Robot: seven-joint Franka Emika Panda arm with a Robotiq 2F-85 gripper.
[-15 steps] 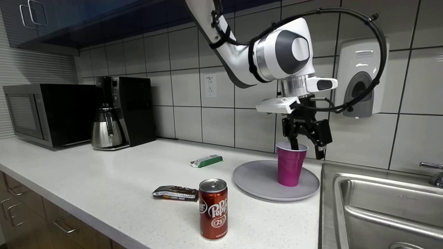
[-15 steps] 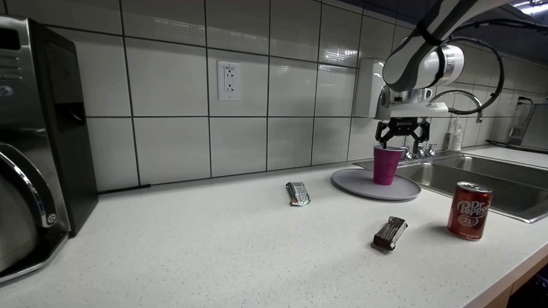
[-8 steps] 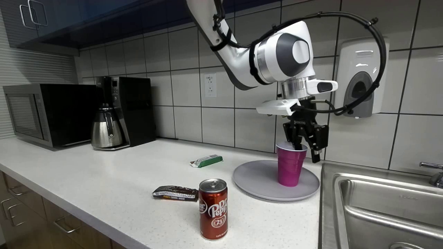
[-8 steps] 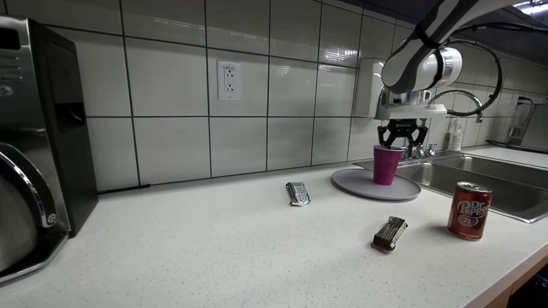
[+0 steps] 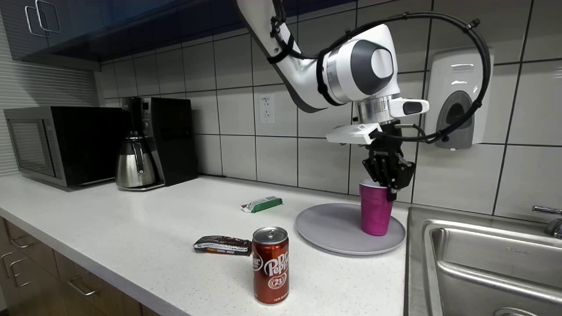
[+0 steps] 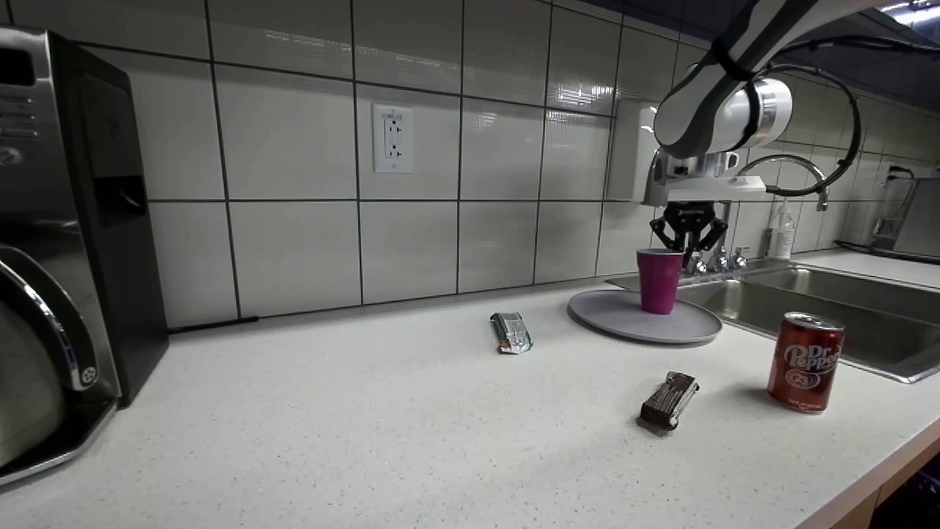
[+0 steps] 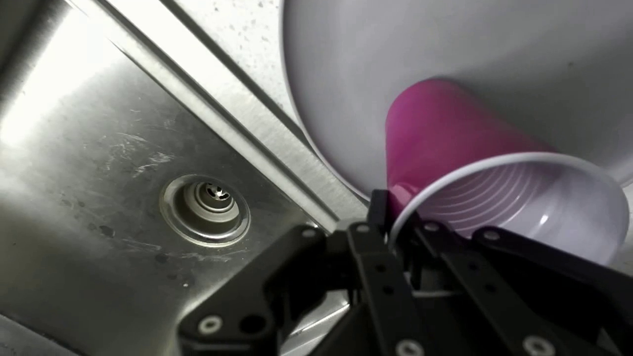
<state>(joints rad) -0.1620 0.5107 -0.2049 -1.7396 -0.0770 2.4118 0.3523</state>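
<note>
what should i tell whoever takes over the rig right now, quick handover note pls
Pincer: shut on the cup, straddling its rim.
Cup: over the part of the plate nearest the sink; I can't tell whether its base touches.
Others: can, green packet and brown packet on the counter, off the plate.
Done: grip made on the cup.
Left: cup not yet carried clear of the plate or let go.

Tiled wall (image 5: 276, 160) is running behind the speckled counter (image 5: 131, 224); white outlet (image 6: 393, 139) is sitting in it. Blue wall cabinets (image 5: 88, 26) are hanging above, brown base cabinets (image 5: 79, 303) lining below. Overhead light (image 6: 914, 13) is glowing top right in an exterior view; wall is catching reflections.
</note>
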